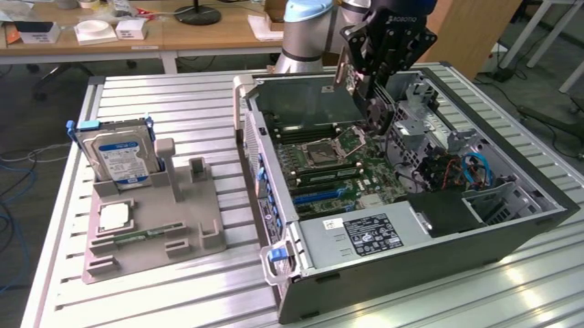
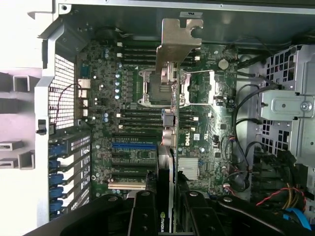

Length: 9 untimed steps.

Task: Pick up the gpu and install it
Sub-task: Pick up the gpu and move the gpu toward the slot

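Wrist view: your fingers (image 2: 142, 216) pinch the green, silver-bracketed gpu card (image 2: 178, 42). A metal CPU socket (image 2: 147, 91) lies under it, black cables (image 2: 240, 118) beside.

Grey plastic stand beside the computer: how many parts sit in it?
3: a blue-labelled silver hard drive upright at the far end, a square silver chip flat midway, a narrow green memory stick nearest the camera.

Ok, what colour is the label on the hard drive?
Blue with white; the hard drive shows best in the exterior view.
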Each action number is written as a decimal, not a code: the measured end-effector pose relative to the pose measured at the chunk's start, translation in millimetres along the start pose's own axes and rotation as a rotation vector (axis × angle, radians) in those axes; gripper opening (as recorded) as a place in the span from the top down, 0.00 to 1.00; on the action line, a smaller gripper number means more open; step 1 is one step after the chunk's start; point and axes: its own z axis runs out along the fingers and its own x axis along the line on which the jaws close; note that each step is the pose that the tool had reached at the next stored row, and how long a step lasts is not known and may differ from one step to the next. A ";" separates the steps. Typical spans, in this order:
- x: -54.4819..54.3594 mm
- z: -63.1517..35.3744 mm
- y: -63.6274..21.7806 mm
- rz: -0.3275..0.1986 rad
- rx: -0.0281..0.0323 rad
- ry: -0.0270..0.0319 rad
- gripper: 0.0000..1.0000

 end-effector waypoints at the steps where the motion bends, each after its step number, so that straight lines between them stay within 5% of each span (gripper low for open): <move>1: -0.4 0.0 -0.1 0.000 0.0000 0.0000 0.74; 9: -0.5 0.2 -0.3 0.000 0.0000 0.0000 0.74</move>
